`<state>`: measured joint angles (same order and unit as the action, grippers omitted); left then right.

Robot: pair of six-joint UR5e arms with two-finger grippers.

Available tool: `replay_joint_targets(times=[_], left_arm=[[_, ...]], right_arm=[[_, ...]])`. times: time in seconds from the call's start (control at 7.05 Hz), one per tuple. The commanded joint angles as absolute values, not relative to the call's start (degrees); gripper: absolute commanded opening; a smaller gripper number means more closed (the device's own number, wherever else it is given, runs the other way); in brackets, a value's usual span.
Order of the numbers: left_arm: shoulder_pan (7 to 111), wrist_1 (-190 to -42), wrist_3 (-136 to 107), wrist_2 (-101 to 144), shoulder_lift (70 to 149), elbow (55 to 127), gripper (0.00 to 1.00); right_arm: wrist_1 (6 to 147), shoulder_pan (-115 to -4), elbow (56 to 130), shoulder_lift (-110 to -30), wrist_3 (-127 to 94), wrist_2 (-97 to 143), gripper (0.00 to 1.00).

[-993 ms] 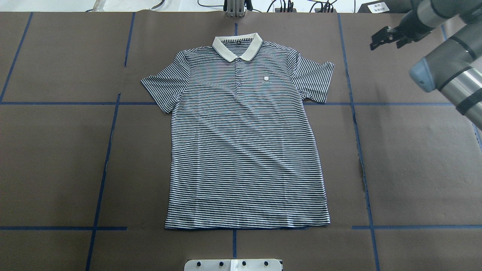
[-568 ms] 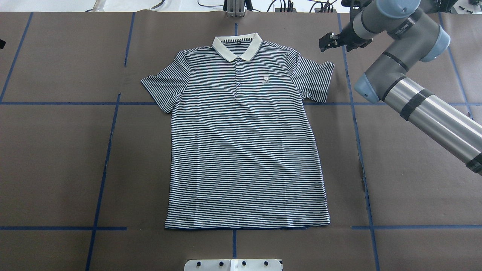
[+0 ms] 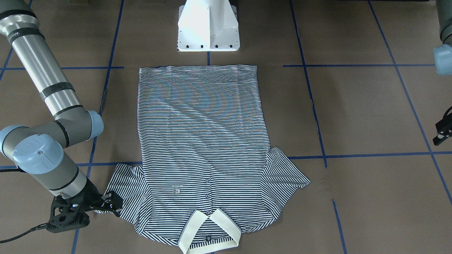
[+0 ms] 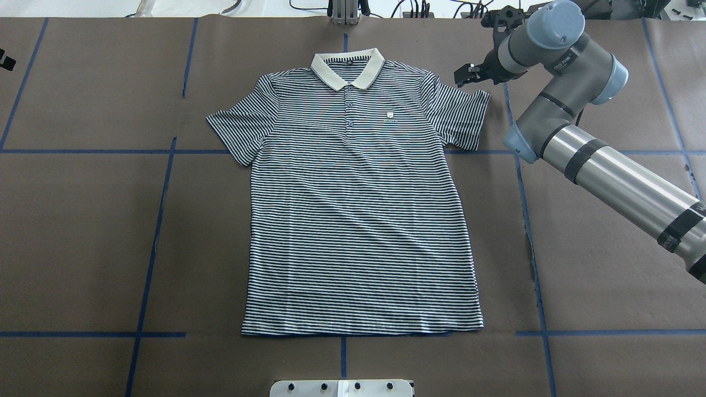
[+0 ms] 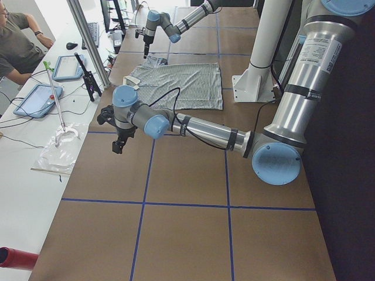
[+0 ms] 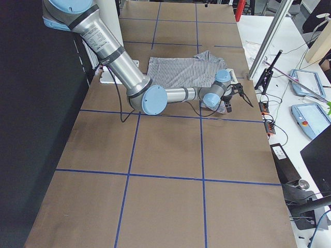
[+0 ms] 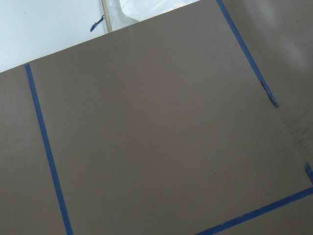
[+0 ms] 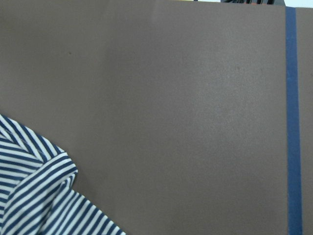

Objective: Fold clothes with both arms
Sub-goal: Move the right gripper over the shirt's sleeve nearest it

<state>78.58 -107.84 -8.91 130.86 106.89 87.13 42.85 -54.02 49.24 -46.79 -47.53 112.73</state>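
Within the last second the right arm (image 4: 601, 171) has swung in from the far corner of the table (image 4: 83, 231). The right gripper (image 4: 468, 75) now hangs just beside the sleeve (image 4: 460, 116) on that side, at about 1 o'clock from the middle of the polo shirt (image 4: 358, 209). Its jaws stand apart and it holds nothing yet.

The polo shirt itself has not moved. It lies flat and face up in the middle of the table, with the collar (image 4: 347, 66) at 12 o'clock and the hem at 6.

The left gripper (image 4: 4, 59) has only just come into sight, far out at 10 o'clock and well apart from the cloth. It is wide open.

So I think the folding has not started. The right side is nearly ready to take the sleeve, and the left side has a longer way to go.
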Motion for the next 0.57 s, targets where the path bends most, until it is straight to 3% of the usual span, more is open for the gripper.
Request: replay_joint_targets(times=[0.0,0.28,0.43], left_arm=[[78.57,-107.84,-9.05,130.96,106.88,87.10,1.00],[78.49,-107.84,-9.84,131.13,106.88,87.10,1.00],[78.49,-107.84,-9.84,131.13,106.88,87.10,1.00]], right_arm=[[46.47,-54.05,49.13,-46.76,-44.67,114.34,1.00],[51.12,-54.14,50.26,-46.24,-44.12,115.40,0.99],[51.24,-54.14,50.36,-46.23,-44.03,115.40,0.87]])
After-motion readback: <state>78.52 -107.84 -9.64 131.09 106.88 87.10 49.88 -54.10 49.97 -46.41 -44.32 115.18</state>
